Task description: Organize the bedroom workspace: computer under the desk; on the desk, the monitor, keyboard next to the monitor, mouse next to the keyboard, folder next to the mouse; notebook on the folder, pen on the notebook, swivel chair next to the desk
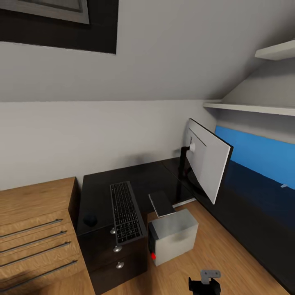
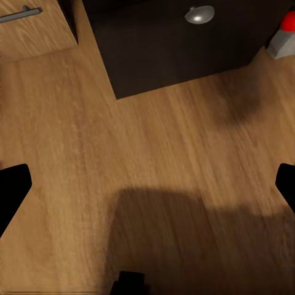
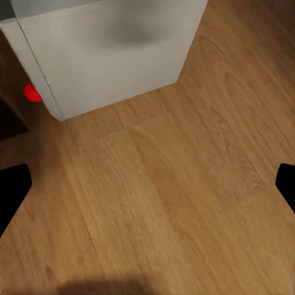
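Observation:
The black-topped desk (image 1: 155, 174) carries the keyboard (image 1: 125, 213), whose near end juts over the drawer front. The small black mouse (image 1: 90, 220) lies left of it. The monitor (image 1: 207, 162) stands in the corner, pale back toward me. On the floor beside the drawers sits the grey computer (image 1: 174, 237) (image 3: 110, 49) with its red button (image 3: 32, 92). A thin dark slab, seemingly the notebook (image 1: 162, 203), lies just behind its top. My left gripper (image 2: 147, 184) and right gripper (image 3: 147, 184) hang open over bare floor. The folder and swivel chair are out of view.
A light wood chest (image 1: 37, 229) with steel handles adjoins the desk's left end. The desk's right wing runs under a blue back panel (image 1: 262, 157), with white shelves (image 1: 250, 108) above. Part of my right arm (image 1: 205, 282) shows low down. A drawer knob (image 2: 199, 13) is well ahead of the left gripper.

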### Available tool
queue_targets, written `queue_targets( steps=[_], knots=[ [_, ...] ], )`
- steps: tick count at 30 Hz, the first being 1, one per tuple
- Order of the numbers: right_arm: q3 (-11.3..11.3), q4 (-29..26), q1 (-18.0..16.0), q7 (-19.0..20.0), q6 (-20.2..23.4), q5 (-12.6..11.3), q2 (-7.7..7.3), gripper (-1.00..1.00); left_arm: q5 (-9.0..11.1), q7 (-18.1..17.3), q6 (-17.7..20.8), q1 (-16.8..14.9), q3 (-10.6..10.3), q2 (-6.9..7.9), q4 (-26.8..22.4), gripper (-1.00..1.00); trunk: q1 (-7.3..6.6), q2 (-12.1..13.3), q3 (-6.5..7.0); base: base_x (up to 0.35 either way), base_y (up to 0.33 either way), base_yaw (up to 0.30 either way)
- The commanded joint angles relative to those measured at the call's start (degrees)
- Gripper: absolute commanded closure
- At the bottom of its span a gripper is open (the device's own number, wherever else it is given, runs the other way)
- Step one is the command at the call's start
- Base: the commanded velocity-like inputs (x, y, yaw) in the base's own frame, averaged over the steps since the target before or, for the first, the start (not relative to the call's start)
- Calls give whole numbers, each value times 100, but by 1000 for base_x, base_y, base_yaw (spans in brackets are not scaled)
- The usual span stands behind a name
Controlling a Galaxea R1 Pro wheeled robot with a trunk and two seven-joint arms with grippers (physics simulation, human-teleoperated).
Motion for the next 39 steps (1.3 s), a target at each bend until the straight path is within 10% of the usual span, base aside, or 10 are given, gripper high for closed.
queue_targets(
  steps=[1, 39],
  knots=[
    [56, 4, -4, -28, -32, -56, 5, -100, 40, 33, 25, 1, -13, -1, -5, -100, -22, 38, 13, 0, 0, 0],
    [120, 625, -5, -16, -1087, 37, 509, -100, 50, 32, -210, 5, 2, -58, 236, -100, -88, 158, -34, -50, -115, 111]
  ],
)
